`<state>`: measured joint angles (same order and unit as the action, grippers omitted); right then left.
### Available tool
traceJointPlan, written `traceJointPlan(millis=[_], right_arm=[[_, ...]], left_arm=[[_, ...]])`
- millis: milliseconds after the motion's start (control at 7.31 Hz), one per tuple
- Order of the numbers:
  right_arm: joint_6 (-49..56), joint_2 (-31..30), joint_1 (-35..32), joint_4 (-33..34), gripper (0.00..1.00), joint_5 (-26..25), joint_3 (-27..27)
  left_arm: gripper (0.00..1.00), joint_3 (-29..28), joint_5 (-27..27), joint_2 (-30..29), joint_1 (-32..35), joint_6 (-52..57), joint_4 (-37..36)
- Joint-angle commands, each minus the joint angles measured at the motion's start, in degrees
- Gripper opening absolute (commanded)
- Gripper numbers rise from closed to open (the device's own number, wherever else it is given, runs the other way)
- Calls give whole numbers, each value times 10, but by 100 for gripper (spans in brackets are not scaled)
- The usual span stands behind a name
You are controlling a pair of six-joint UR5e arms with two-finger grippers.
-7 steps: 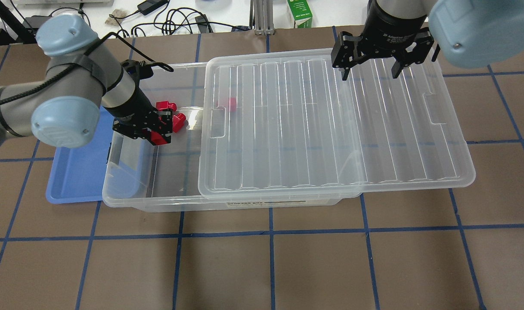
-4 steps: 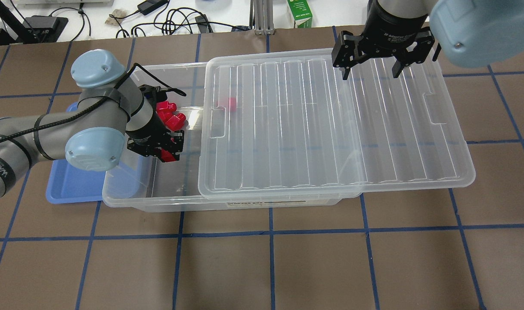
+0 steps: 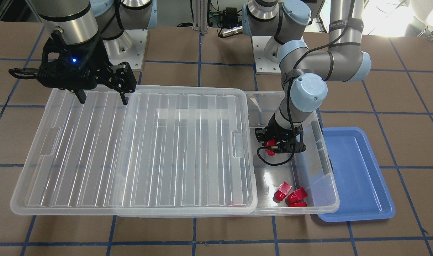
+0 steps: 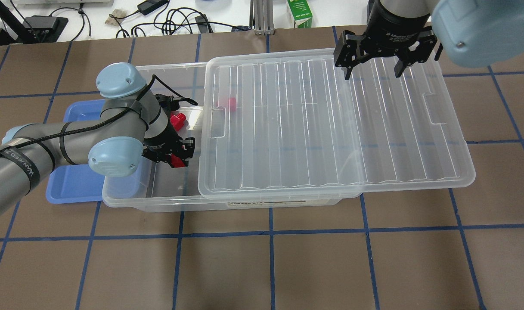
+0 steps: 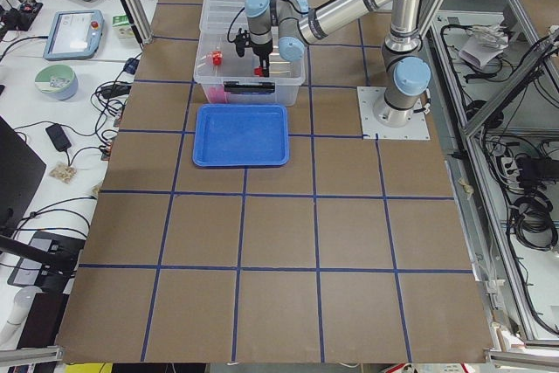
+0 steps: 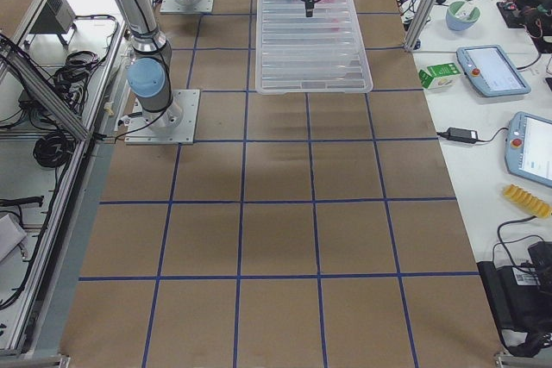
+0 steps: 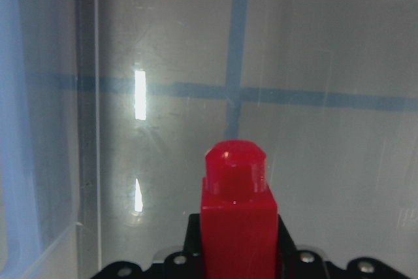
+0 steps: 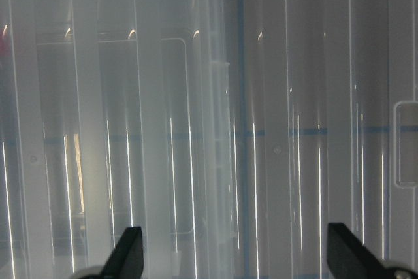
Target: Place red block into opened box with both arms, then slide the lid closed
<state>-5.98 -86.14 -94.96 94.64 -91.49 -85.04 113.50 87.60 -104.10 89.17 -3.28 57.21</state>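
Observation:
My left gripper [image 4: 176,159] is shut on a red block [image 7: 236,220], which stands stub forward between the jaws just above the floor of the clear box [image 4: 158,200]. The block [image 3: 271,145] hangs in the box's uncovered end, near the lid's short edge. The ribbed clear lid [image 4: 330,129] covers most of the box and overhangs it on the robot's right. Three more red blocks [image 3: 291,195] lie in the box's open corner, and another [image 4: 230,103] shows through the lid. My right gripper [image 4: 372,71] is open above the lid's far edge, holding nothing.
A blue tray [image 4: 72,181] lies against the box's short end on the robot's left, partly under my left arm. A green carton [image 4: 299,13] and cables sit on the white bench beyond the table.
My left arm has lowered the red block into the box, with only a little sideways shift. The right gripper has stayed put.

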Motion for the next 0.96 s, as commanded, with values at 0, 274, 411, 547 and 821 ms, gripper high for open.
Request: traceJointPlan(millis=[0,274,411,547,821], right_arm=[[0,0,0,-1,100,0,0],[0,-1,-1,-1,100,0,0],[0,-1,0,-1,100,-1,0],[0,-1,0,-1,100,-1,0],[4,0,6,0,100,-4,2]], left_arm=[[18,2,0,-10,-3,17,-3],[27,8,5,-22,-2,16,-3],[46,11,11,-25,-2,16,-3],[77,10,11,-27,-2,13,-4],[100,0,11,-11,-2,18,-9]])
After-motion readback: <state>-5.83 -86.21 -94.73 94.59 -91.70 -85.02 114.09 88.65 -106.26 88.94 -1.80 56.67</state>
